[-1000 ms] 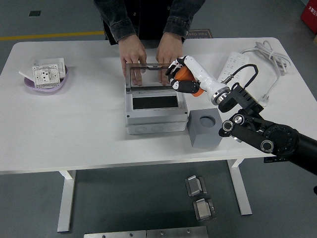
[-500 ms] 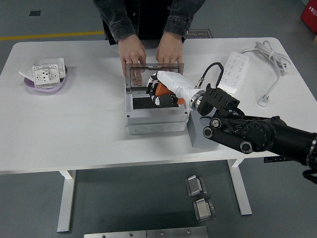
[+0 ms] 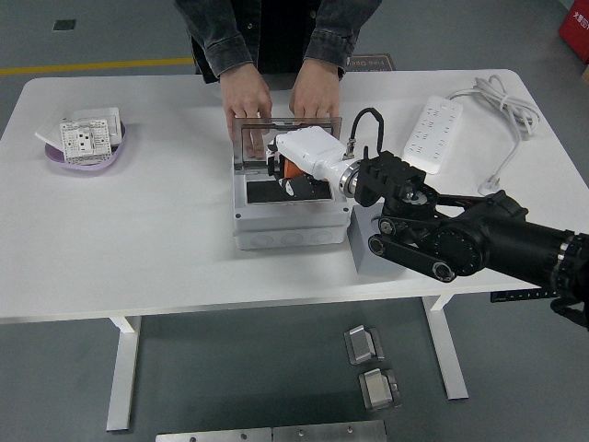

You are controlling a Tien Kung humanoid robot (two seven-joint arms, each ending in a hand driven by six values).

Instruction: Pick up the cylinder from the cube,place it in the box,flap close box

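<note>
The grey box (image 3: 289, 224) stands mid-table with its clear lid (image 3: 247, 138) held upright by a person's two hands (image 3: 245, 99). My right hand (image 3: 282, 171), white with black fingers, is over the box's open cavity, shut on the orange cylinder (image 3: 293, 170). The cylinder hangs just above the dark opening (image 3: 267, 191). The grey cube (image 3: 370, 257) sits right of the box, mostly hidden behind my right arm. My left hand is out of view.
A purple dish (image 3: 85, 152) with a white socket part sits at the far left. A white power strip (image 3: 432, 133) with its cable lies at the back right. Metal blocks (image 3: 364, 344) lie on the floor below.
My right hand carried the orange cylinder leftward from beside the box's right edge to over its open cavity, lowering slightly. The person's hands kept holding the lid up.
</note>
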